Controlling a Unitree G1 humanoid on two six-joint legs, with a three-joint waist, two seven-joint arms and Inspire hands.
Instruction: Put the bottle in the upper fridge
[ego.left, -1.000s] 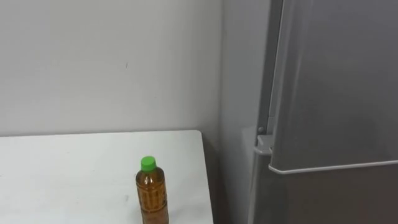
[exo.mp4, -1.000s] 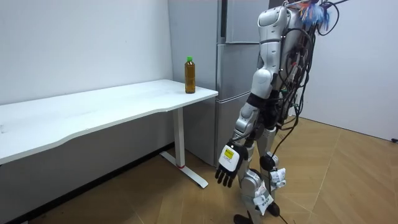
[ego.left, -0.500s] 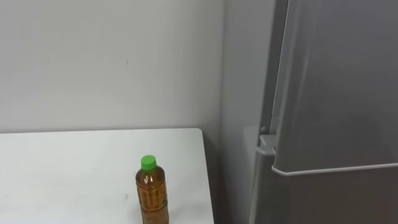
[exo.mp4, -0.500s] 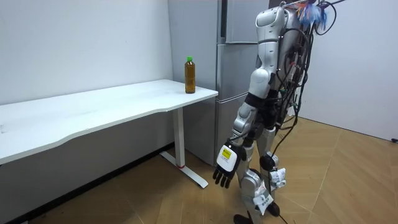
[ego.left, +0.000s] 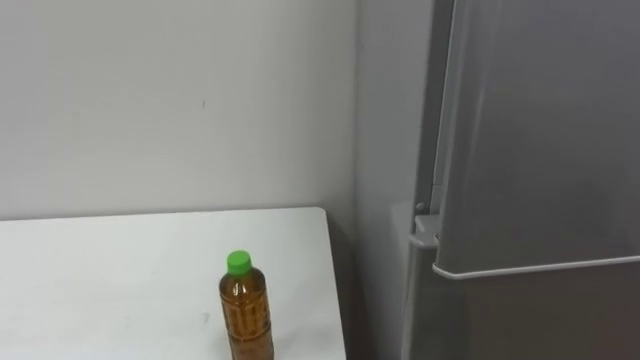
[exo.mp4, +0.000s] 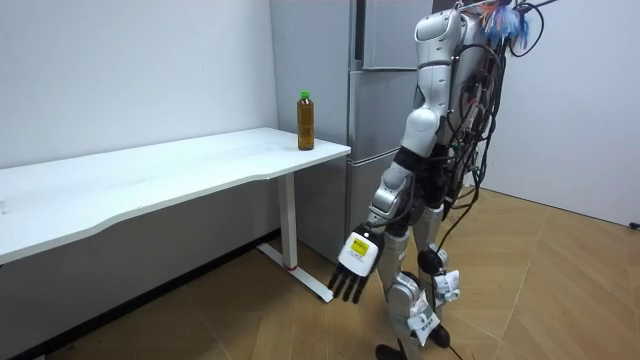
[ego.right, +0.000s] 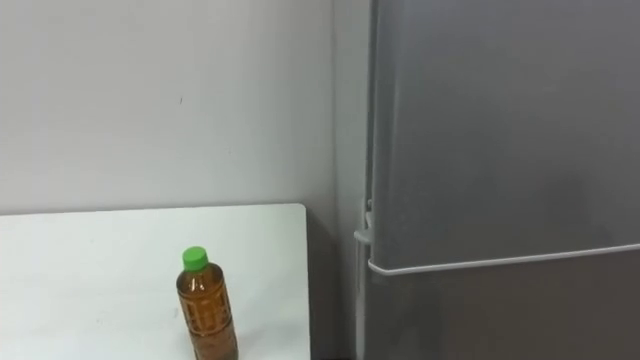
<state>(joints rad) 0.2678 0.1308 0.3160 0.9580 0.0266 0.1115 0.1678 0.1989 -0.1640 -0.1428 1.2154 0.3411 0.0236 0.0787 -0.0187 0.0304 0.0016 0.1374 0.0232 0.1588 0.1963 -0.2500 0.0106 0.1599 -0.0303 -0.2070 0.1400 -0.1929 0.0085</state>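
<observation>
Bottle (ego.left: 247, 316) upright on table (ego.left: 100, 270) near the corner by the closed fridge (ego.left: 540, 150), green cap on, nothing touching it; robot stands facing the fridge, left hand (exo.mp4: 352, 272) hanging low by its leg, fingers straight, holding nothing.

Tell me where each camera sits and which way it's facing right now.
Left eye view: on the robot's head, facing the wall; bottle on the table low left, fridge right.
Right eye view: same head, slightly further right; same bottle, table and fridge.
Room view: standing off at the robot's left rear; robot upright near the fridge, left hand hanging open.
Shared: all three show the bottle standing near the table's fridge end.
</observation>
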